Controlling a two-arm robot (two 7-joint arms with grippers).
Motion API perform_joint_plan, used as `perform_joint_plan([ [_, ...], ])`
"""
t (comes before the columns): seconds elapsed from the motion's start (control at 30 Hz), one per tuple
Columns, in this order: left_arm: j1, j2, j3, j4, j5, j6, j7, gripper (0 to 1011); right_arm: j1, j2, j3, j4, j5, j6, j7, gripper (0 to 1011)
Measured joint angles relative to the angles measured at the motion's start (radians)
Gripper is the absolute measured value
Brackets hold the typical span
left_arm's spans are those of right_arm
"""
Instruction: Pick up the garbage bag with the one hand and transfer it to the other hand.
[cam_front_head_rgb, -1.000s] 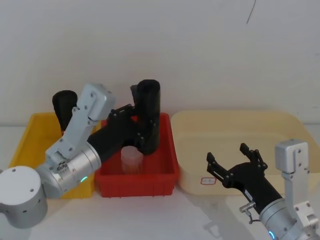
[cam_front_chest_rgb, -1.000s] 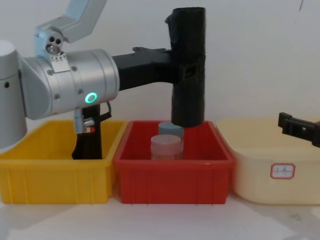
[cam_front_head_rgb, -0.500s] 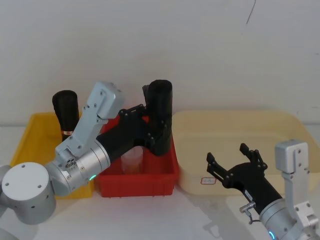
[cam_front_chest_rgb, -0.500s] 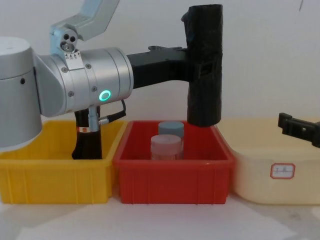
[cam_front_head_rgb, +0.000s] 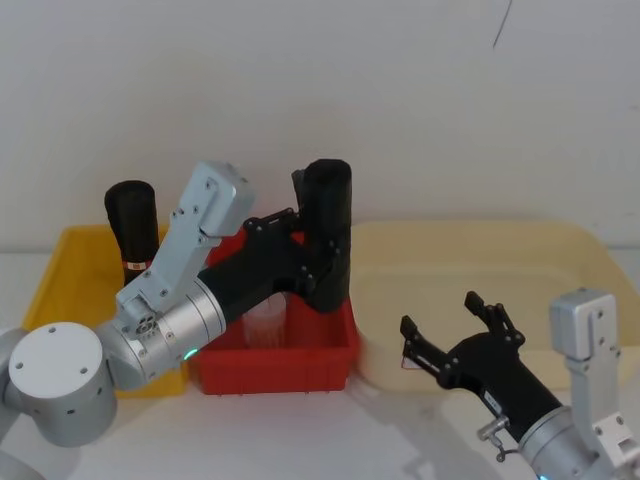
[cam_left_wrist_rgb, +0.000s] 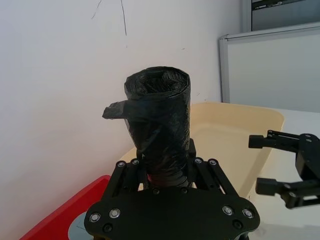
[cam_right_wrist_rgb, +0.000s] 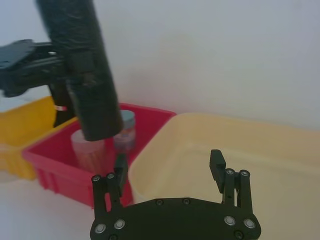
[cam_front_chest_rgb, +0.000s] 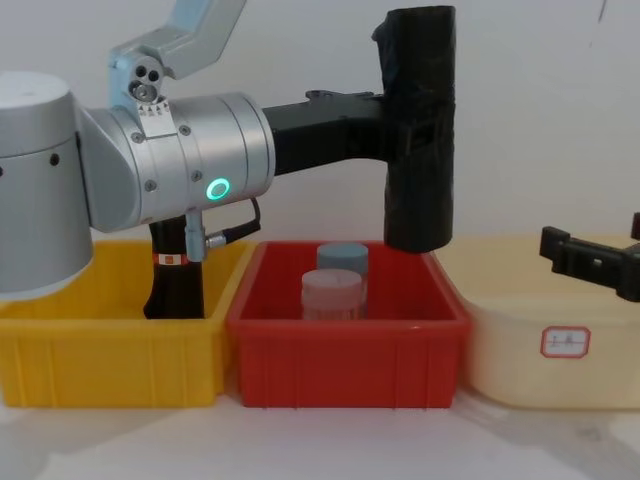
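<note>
- Your left end effector (cam_front_head_rgb: 318, 264) is clenched on the garbage bag (cam_front_head_rgb: 327, 235), gripping it around the middle and holding it upright in the air.
- From the chest view you can see the bag's lower end hanging above the right rear corner of the red bin (cam_front_chest_rgb: 345, 340), clear of its rim; the wrist beside it glows with a green ring (cam_front_chest_rgb: 217, 188).
- The left wrist view gives you the top of the roll: crinkled black plastic with a loose flap (cam_left_wrist_rgb: 117, 111) sticking out to one side.
- Your right end effector (cam_front_head_rgb: 438, 318) is released, fingers spread, low and to the right of the red bin, in front of the cream tub (cam_front_chest_rgb: 520, 330).
- The right wrist view lines the bag up in front of two jars (cam_right_wrist_rgb: 92, 150) standing inside the red bin.
- Left of the red bin, touching it, is a yellow bin (cam_front_chest_rgb: 100, 350) with a slimmer black roll (cam_front_head_rgb: 133, 225) standing in it.
- All three containers rest on a white tabletop (cam_front_chest_rgb: 330, 440).
- Behind the red bin is a plain white wall with a thin dark line (cam_front_head_rgb: 502, 25) high up; the left wrist view also catches a grey-framed panel (cam_left_wrist_rgb: 280, 65).
</note>
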Motion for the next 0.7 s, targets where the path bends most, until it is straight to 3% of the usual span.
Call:
perform_joint_plan([
  [0.37,-0.002,-0.001,0.002,0.002,-0.003,-0.001,-0.002,404,-0.020,0.022,-0.001,-0.011,0.033,-0.050,0.093,1000],
  [0.7,-0.003,-0.002,0.003,0.003,-0.004,-0.001,-0.004,404,-0.020,0.018,0.003,-0.004,0.048,-0.072,0.130,1000],
])
